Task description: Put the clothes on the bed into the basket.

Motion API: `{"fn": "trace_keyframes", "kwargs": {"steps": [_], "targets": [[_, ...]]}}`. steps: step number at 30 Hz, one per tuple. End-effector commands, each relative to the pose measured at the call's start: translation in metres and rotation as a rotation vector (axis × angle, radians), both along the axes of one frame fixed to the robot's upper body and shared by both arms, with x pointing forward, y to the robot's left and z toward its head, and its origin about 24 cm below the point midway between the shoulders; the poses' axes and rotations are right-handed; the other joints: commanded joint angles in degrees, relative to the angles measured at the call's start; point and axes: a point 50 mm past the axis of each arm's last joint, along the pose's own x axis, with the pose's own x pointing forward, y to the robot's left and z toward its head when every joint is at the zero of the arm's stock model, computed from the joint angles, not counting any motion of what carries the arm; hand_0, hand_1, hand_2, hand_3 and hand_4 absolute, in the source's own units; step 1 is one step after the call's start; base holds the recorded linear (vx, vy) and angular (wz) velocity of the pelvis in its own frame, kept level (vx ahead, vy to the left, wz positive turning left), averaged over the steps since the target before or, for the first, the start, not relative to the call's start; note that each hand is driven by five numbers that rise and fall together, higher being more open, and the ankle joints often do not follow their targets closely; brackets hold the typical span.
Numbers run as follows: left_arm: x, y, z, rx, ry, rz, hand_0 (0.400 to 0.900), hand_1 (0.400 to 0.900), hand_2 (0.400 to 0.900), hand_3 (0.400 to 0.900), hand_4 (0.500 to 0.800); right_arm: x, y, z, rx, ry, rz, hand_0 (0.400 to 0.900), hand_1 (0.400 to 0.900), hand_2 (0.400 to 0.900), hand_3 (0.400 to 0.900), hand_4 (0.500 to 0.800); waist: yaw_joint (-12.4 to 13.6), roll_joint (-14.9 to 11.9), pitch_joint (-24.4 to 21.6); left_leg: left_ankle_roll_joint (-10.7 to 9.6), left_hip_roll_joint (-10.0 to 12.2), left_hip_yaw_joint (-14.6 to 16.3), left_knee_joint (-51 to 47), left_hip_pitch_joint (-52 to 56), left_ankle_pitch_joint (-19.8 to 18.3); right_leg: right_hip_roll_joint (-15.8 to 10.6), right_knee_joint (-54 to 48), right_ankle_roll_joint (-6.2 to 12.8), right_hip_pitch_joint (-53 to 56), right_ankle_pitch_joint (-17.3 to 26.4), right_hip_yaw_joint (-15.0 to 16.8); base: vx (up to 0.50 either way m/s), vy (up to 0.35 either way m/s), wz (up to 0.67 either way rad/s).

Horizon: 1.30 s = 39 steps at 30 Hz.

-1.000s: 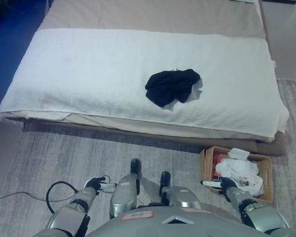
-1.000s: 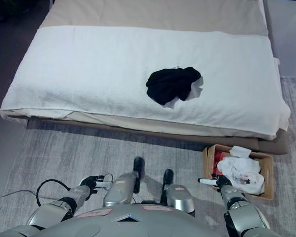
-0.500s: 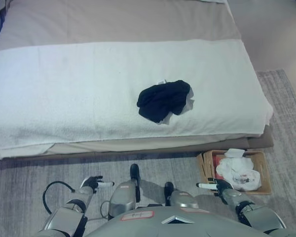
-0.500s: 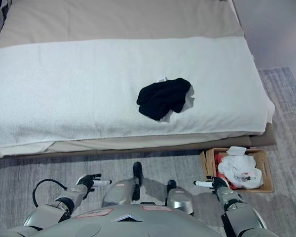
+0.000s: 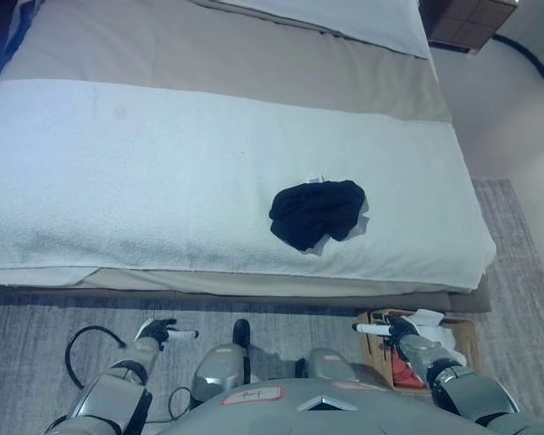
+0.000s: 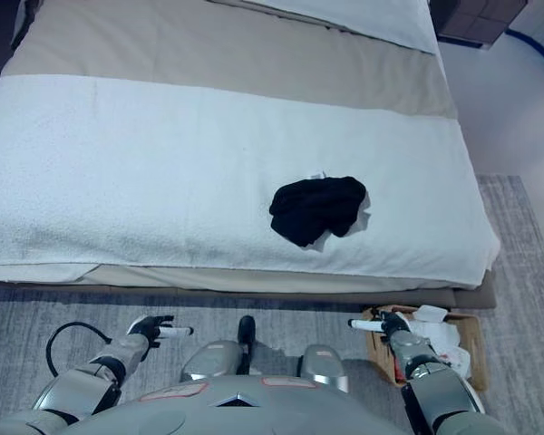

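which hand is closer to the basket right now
Right. The right hand hangs over the basket's left edge on the floor, while the left hand hangs low far across on the other side, above the rug.

Black clothes [image 5: 315,212]: soft matt cloth, crumpled, bit of white fabric beneath. White blanket [image 5: 163,181] on bed: nubbly, towel-like weave. Beige sheet [image 5: 208,50] beyond: smooth, matt. Basket [image 6: 467,328] by my right hand [image 5: 401,332]: woven brown wicker, holding white cloth and something red. Rug [image 5: 36,344]: grey, streaky flat weave. My arms: smooth silvery shell, slight sheen.
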Motion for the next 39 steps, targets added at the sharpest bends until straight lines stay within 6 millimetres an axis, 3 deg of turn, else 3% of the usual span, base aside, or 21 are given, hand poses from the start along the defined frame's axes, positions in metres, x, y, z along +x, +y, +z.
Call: {"fn": "trace_keyframes", "kwargs": {"steps": [1,6,10,14,16,21,24,30,33,39], "targets": [[0.004,0.016,0.008,0.05,-0.031,0.025,0.9,0.9,0.9,0.9,0.8,0.008,-0.019,0.01,-0.062,-0.046,-0.015,0.9,0.9,0.9,0.9,0.8,-0.5,1.5,-0.2,-6.2,0.3,-2.2,2.8,-3.5,-3.7,1.4,-11.5,-1.7,-0.6,4.3,-4.8,0.08,-0.039,0.02],[0.016,0.017,0.012,0.054,-0.078,0.032,0.9,0.9,0.9,0.9,0.8,0.052,-0.018,0.029,-0.076,-0.2,0.028,0.9,0.9,0.9,0.9,0.8,-1.3,0.8,3.2,-7.0,0.1,-1.8,5.6,-1.5,-6.1,-3.1,-20.8,0.61,-4.6,12.1,-3.5,0.06,-0.074,0.1],[0.017,0.017,0.012,0.05,-0.081,0.036,0.9,0.9,0.9,0.9,0.8,0.084,-0.031,0.053,-0.117,-0.313,0.038,0.9,0.9,0.9,0.9,0.8,-1.5,0.1,3.7,-7.8,0.0,-2.3,5.4,0.0,-6.9,-3.4,-21.1,1.66,-5.5,14.9,-1.0,0.1,-0.16,0.27],[0.004,0.01,0.005,0.031,-0.04,0.04,0.9,0.9,0.9,0.9,0.8,0.101,-0.045,0.071,-0.172,-0.364,0.063,0.9,0.9,0.9,0.9,0.8,-0.9,0.3,1.9,-9.0,0.9,-2.8,4.7,1.7,-7.7,-2.8,-22.6,1.11,-2.7,12.4,-4.0,0.17,-0.239,0.2],[-0.005,0.005,0.0,0.015,-0.01,0.035,0.9,0.9,0.9,0.9,0.8,0.114,-0.052,0.084,-0.207,-0.387,0.088,0.9,0.9,0.9,0.9,0.8,-0.7,1.3,0.6,-10.0,2.4,-3.1,3.6,2.6,-7.4,-2.2,-23.7,0.59,-1.2,11.5,-5.7,0.19,-0.251,0.12],[-0.004,-0.01,-0.005,-0.021,-0.007,-0.01,0.9,0.9,0.9,0.9,0.8,0.154,-0.062,0.125,-0.301,-0.496,0.162,0.9,0.9,0.9,0.9,0.8,-1.0,4.2,0.0,-12.1,5.5,-3.4,2.2,1.7,-5.5,-0.9,-24.1,-0.89,-0.7,8.9,-7.8,0.08,-0.201,0.19],[0.003,-0.02,-0.006,-0.038,-0.02,-0.038,0.9,0.9,0.9,0.9,0.8,0.176,-0.058,0.146,-0.341,-0.544,0.207,0.9,0.9,0.9,0.9,0.8,-1.0,5.6,0.4,-12.5,6.3,-3.3,1.6,1.2,-4.6,-0.4,-23.9,-1.44,-1.1,8.1,-8.2,0.04,-0.119,0.13],[0.016,-0.033,-0.006,-0.053,-0.053,-0.056,0.9,0.9,0.9,0.9,0.8,0.225,-0.023,0.184,-0.322,-0.685,0.234,0.9,0.9,0.9,0.9,0.8,0.0,7.3,2.5,-12.6,6.2,-2.9,0.8,-1.0,-3.3,-0.6,-23.5,-1.65,-3.4,8.4,-8.4,-0.01,-0.037,0.02],[0.017,-0.035,-0.006,-0.056,-0.064,-0.053,0.9,0.9,0.9,0.9,0.8,0.241,-0.017,0.206,-0.329,-0.746,0.209,0.9,0.9,0.9,0.9,0.8,0.9,8.1,4.4,-12.5,5.7,-3.0,0.8,-3.2,-2.6,-1.1,-23.5,-1.64,-5.1,8.9,-8.4,-0.07,0.025,0.05],[0.016,-0.034,-0.005,-0.065,-0.079,-0.057,0.9,0.9,0.9,0.9,0.8,0.257,-0.007,0.228,-0.319,-0.809,0.175,0.9,0.9,0.9,0.9,0.8,2.9,9.1,7.8,-12.0,4.4,-3.9,1.1,-6.3,-1.7,-2.1,-23.1,-1.42,-7.3,9.5,-8.7,-0.04,0.041,0.11]]}}
